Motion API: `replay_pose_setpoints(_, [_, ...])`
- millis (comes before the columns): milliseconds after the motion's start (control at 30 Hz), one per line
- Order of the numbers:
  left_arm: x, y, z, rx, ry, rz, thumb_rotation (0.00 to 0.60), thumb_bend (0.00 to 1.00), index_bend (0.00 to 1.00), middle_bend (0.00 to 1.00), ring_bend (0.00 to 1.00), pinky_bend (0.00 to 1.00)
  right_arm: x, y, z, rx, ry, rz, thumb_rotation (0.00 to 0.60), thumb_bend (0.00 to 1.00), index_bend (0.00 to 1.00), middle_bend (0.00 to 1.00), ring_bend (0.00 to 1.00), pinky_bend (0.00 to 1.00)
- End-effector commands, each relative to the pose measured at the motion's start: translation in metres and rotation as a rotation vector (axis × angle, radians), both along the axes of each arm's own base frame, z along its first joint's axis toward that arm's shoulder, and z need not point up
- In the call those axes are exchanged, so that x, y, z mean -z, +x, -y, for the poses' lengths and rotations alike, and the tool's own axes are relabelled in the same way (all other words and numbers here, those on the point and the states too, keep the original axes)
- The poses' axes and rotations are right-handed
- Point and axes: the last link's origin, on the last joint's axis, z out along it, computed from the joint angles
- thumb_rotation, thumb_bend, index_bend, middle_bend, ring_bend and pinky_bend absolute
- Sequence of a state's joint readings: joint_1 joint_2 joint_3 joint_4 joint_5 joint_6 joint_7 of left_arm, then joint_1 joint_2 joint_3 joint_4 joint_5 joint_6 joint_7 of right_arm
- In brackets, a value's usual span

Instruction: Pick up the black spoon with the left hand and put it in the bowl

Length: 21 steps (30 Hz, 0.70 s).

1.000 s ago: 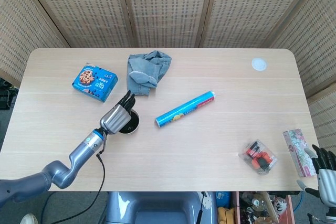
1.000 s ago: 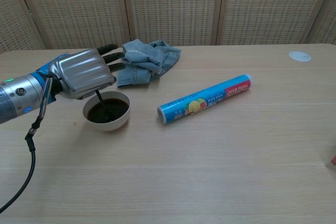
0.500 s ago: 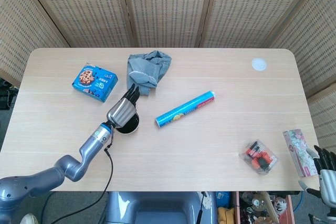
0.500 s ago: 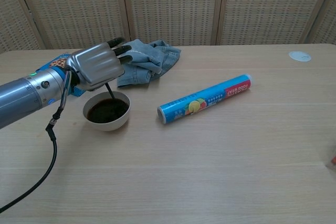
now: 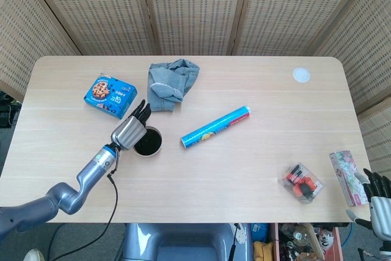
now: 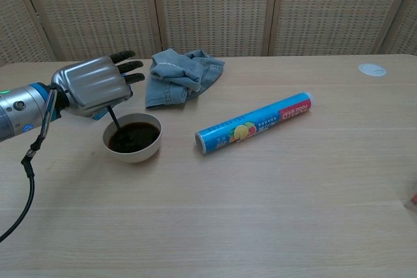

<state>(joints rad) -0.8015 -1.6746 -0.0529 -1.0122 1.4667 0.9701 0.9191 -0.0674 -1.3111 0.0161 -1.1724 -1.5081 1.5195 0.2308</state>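
While robot hand (image 6: pixel 91 86) hovers: one spoon (image 6: pixel 113 121), one bowl (image 6: pixel 132 137).

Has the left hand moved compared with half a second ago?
Yes. The left hand shifted left, away from the denim cloth, toward the bowl's left rim.

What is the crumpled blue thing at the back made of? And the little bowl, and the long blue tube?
The crumpled cloth looks like denim: faded blue, soft folds, a stitched hem. The bowl seems to be glazed ceramic or hard plastic, pale outside and inside with a slight shine; I can't tell which. The tube looks like a roll wrapped in glossy printed film or card, since light glints on it.
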Motion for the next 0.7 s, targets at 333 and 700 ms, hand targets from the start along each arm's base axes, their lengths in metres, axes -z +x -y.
replay_pose_setpoints(333, [0.019, 0.023, 0.014, 0.020, -0.069, 0.054, 0.600, 0.42, 0.63, 0.13, 0.00, 0.00, -0.002, -0.001, -0.002, 0.005, -0.007, 0.001, 0.600, 0.21, 0.17, 0.15, 0.00, 0.00])
replay_pose_setpoints(700, [0.030, 0.034, 0.006, 0.040, -0.041, 0.066, 0.600, 0.42, 0.63, 0.13, 0.00, 0.00, -0.001, -0.001, -0.002, 0.010, -0.008, -0.001, 0.600, 0.21, 0.17, 0.15, 0.00, 0.00])
